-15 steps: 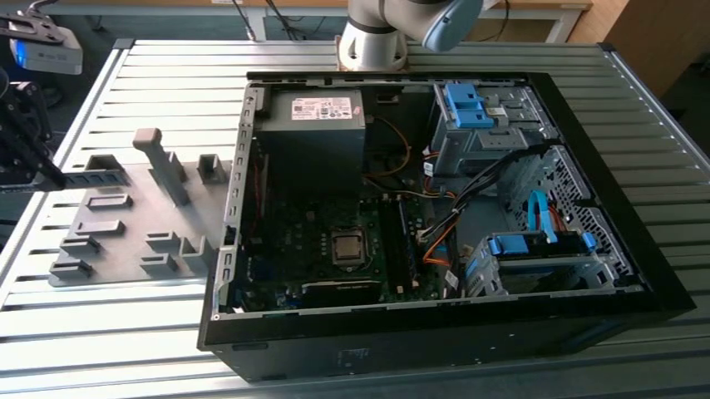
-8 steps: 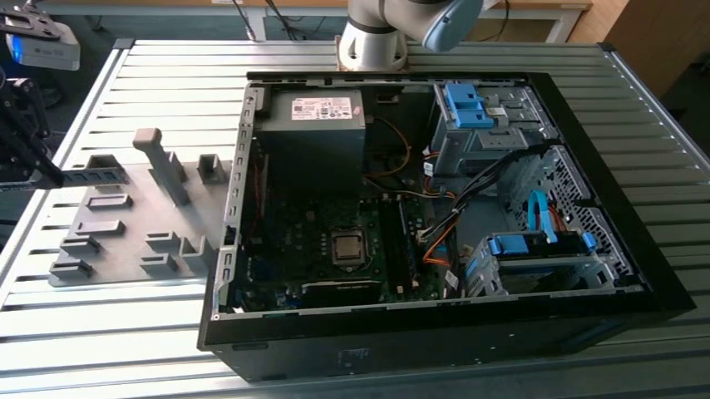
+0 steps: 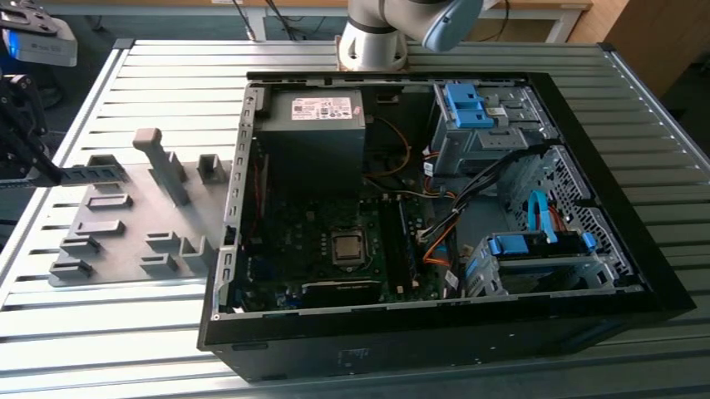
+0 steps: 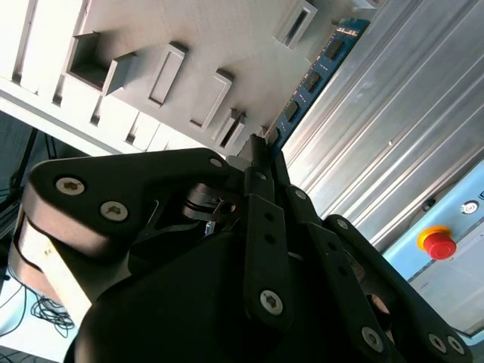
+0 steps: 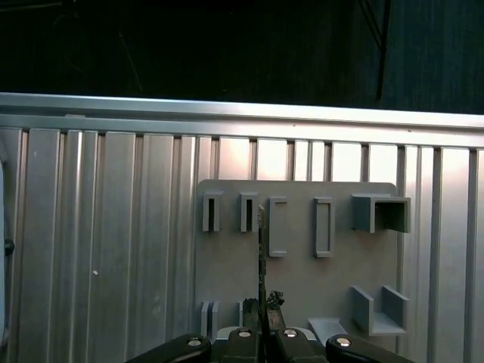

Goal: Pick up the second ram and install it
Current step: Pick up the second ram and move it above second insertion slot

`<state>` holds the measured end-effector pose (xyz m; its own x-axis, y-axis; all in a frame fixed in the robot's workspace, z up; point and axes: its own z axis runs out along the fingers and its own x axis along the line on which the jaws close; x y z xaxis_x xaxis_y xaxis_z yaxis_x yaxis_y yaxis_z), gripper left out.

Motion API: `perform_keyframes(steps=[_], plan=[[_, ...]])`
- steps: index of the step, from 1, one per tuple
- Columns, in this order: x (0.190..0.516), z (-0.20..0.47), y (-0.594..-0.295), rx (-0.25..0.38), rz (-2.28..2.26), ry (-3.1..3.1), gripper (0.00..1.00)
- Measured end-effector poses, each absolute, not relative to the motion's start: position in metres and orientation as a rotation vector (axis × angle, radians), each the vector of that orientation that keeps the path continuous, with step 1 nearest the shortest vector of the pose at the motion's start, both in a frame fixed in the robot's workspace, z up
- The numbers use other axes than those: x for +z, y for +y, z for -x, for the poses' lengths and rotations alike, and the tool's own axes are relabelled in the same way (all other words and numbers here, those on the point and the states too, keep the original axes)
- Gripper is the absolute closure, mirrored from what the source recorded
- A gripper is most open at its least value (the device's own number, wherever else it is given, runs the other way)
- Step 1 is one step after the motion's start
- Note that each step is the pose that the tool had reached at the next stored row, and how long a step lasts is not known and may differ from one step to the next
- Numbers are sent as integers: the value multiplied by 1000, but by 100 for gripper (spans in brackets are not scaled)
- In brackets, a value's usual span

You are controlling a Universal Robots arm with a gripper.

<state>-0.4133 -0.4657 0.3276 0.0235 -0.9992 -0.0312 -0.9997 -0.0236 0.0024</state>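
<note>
Second ram, 1: blue-green stick with black chips, clenched near its middle in the gripper. It hangs over the grey holder plate and is edge-on in the first wrist view.
Slatted metal table, 1.
Open computer case, 1, on the exterior view's right of the plate.
Power supply, 1, with 1 white label, print illegible.
Red button, 1.

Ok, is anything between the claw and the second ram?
Nothing. The claw is shut directly on the second ram, with bare contact, seen in both wrist views.
</note>
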Motion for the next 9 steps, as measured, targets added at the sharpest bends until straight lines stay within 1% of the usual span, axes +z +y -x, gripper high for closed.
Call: perform_keyframes(steps=[9], plan=[[331,413,-466,38,2233,2181,86]])
